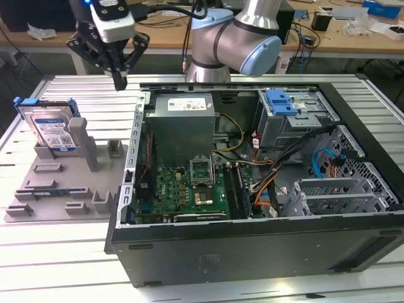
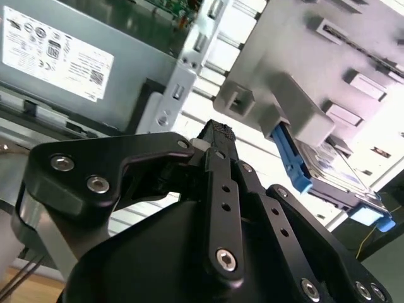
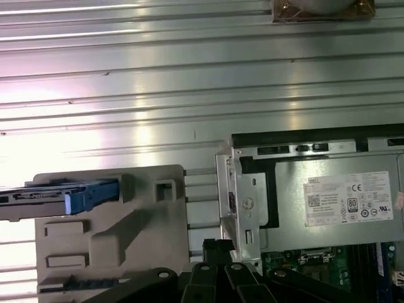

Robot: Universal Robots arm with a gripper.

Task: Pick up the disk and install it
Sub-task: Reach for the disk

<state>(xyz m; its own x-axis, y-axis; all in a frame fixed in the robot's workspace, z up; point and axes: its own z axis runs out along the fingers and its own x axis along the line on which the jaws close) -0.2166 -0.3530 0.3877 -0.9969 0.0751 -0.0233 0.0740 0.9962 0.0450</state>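
Disk (image 1: 53, 129) stands on edge in a slot at the far corner of the grey fixture (image 1: 69, 183), on the exterior view's left. It tilts back a little, label face toward the exterior camera, blue bracket (image 1: 44, 102) along its top edge. Top edge runs square to the near side wall of the PC case (image 1: 252, 252). Lower part sits in the slot, so I can't tell which way the long axis runs. Fixture lies by the tabletop (image 1: 63, 265) edge on the exterior view's left, just beside the case. Hand (image 1: 118, 81) hovers above the tabletop past the fixture's far edge, pressed together, pinching nothing.
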